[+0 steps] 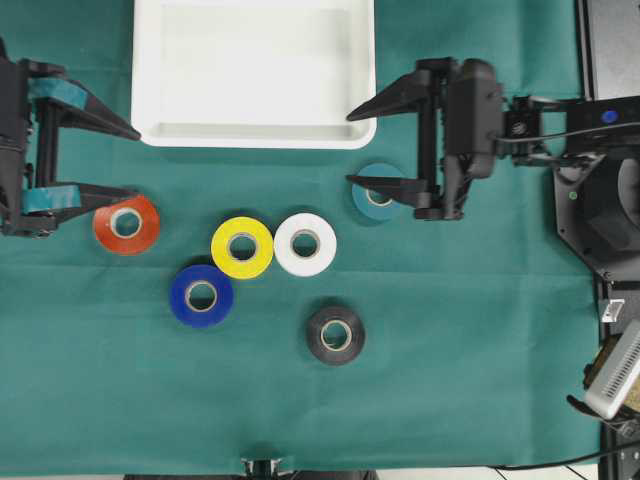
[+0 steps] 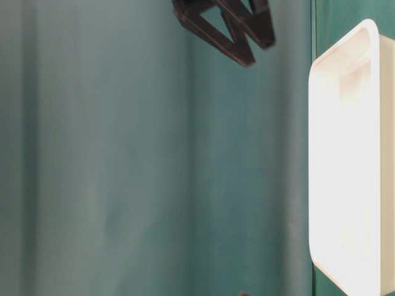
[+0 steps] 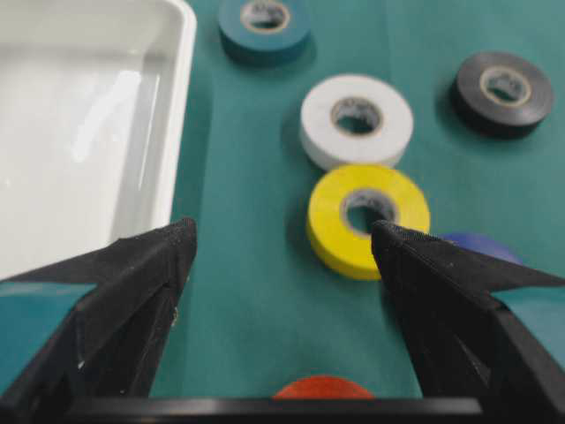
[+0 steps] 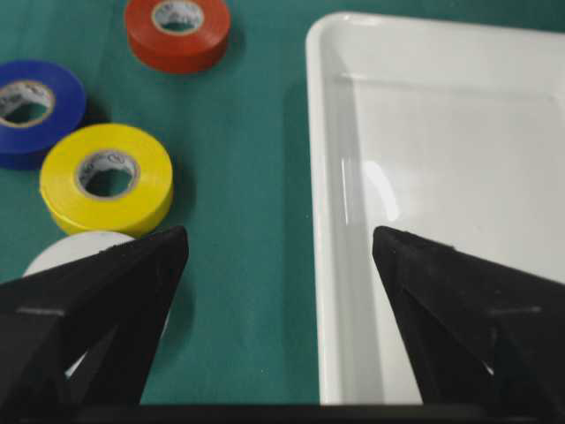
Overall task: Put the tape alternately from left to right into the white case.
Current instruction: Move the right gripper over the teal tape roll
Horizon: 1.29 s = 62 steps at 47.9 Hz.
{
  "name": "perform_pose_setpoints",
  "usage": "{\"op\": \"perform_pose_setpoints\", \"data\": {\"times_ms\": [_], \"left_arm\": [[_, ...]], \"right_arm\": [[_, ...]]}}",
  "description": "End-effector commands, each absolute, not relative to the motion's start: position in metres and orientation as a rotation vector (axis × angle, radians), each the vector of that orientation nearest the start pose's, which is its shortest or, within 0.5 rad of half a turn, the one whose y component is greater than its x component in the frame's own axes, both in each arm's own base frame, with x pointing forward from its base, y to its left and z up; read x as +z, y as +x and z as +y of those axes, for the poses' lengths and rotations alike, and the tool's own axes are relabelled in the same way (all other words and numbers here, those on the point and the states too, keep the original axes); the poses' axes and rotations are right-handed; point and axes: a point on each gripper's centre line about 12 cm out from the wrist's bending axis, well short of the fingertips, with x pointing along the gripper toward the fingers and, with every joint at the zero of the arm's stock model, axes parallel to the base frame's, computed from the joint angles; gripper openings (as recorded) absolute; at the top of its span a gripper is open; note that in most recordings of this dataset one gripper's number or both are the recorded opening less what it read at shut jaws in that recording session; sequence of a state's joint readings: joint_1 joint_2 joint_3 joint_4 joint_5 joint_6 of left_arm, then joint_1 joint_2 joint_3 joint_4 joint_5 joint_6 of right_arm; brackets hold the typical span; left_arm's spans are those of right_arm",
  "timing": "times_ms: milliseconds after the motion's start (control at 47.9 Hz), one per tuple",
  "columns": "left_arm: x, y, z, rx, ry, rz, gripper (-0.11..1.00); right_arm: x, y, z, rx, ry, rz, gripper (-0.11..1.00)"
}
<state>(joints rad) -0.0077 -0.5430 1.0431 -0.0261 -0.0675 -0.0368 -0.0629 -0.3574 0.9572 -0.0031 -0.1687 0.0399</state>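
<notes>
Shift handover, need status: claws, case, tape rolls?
Left claw, right claw open, holding nothing. White case empty. Six rolls on cloth. Nothing blocking.

Your overhead camera looked straight down on the worktop (image 1: 450, 400). The table-level one sat close and turned sideways. Both wrist cameras faced forward, sharing the white case (image 3: 181, 106) and yellow roll (image 4: 106, 181).

A plain dark green cloth (image 1: 470, 340) covers the worktop. The case (image 1: 254, 134) at the top is glossy white. Six tape rolls: orange-red (image 1: 126, 224), yellow (image 1: 242, 247), white (image 1: 305, 244), deep blue (image 1: 201, 295), black (image 1: 335, 335), and teal (image 1: 378, 193).
</notes>
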Motion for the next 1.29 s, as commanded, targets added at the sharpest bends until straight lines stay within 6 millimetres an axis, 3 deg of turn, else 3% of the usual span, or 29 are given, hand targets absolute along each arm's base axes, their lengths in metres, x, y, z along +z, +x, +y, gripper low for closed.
{"op": "perform_pose_setpoints", "data": {"times_ms": [0,376,1273], "left_arm": [[0.227,0.276,-0.001,0.011,-0.064,0.433,0.92],[0.213,0.286,-0.001,0.013,-0.062,0.497,0.92],[0.214,0.285,-0.001,0.013,-0.062,0.494,0.92]], "right_arm": [[0.217,0.315,-0.020,-0.069,0.049,0.413,0.80],[0.201,0.330,-0.021,-0.071,0.051,0.470,0.80],[0.196,0.327,-0.021,-0.071,0.049,0.499,0.80]]}}
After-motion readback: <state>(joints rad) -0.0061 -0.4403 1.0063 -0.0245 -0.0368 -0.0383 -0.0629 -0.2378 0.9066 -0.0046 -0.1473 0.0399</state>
